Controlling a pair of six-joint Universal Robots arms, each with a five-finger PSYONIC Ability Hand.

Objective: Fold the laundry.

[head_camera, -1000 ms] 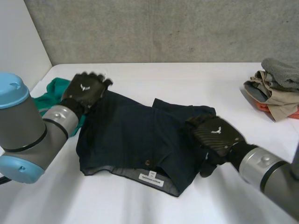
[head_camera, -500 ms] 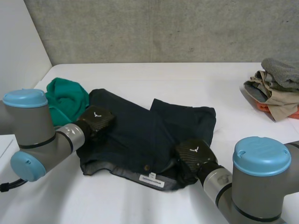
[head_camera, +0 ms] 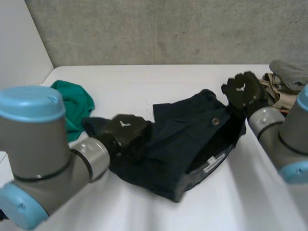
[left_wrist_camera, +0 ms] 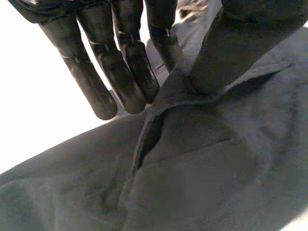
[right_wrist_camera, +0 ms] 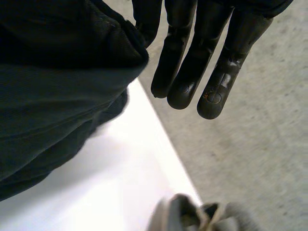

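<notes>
Dark shorts (head_camera: 183, 127) lie crumpled mid-table (head_camera: 159, 82); no clean fold made yet. One edge is pinched between thumb and straight fingers of the left hand (head_camera: 126, 132). The waistband is held lifted, apparently caught against the thumb of the right hand (head_camera: 243, 90). Green cloth (head_camera: 74, 103) untouched beside them. Folded pile (head_camera: 284, 84) set aside.

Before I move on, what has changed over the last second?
The right hand took the shorts by the waistband and swung it up toward the clothes pile, dragging them rightward. The left hand came down and now pinches a fold near their left end. The green cloth and the pile stayed put.
</notes>
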